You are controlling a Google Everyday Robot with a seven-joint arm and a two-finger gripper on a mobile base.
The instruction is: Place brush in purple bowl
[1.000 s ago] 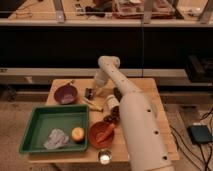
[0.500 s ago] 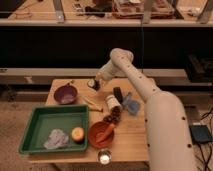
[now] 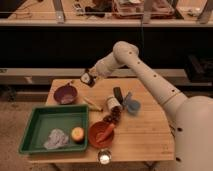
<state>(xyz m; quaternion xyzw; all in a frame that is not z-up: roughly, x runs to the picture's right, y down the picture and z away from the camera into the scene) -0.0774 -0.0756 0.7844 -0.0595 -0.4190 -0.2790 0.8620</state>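
The purple bowl [image 3: 65, 93] stands at the table's far left corner. A thin dark brush [image 3: 70, 83] is in my gripper, off the table. My gripper [image 3: 88, 79] hovers over the back of the table, a little to the right of the bowl. It is shut, with the brush held in it. The white arm reaches in from the right foreground.
A green tray [image 3: 37, 117] at the front left holds a crumpled cloth [image 3: 55, 139] and an apple [image 3: 77, 133]. An orange-red bowl [image 3: 101, 134] with an orange utensil stands beside it. A wooden stick tool [image 3: 93, 104], a can [image 3: 113, 102] and a blue item [image 3: 132, 104] lie mid-table.
The arm has swung away from the table's middle. The gripper has moved left and toward the back, ending close to the purple bowl.
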